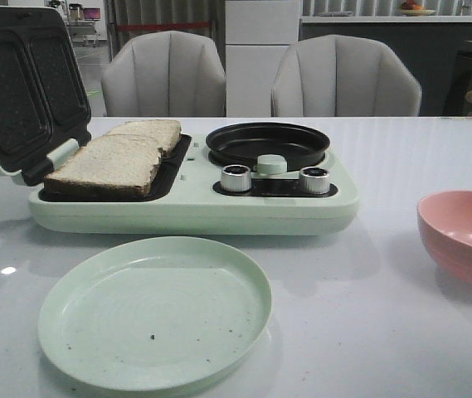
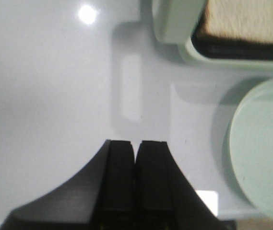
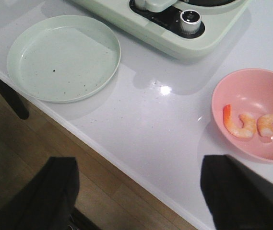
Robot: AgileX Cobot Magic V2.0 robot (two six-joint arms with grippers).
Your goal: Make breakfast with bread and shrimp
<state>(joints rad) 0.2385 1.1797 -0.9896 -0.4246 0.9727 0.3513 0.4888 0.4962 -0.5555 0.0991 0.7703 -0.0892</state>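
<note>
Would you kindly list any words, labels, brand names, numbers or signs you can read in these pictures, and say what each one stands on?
No text can be read in any view.
Breakfast maker: no brand or label shows on its pale green body.
Knobs: any markings around them are too small and blurred to read.
Green plate: only dark specks, no print.
Pink bowl: plain; it holds shrimp.
Bread: unmarked.

no readable text, labels, brands, numbers or signs in any view
</note>
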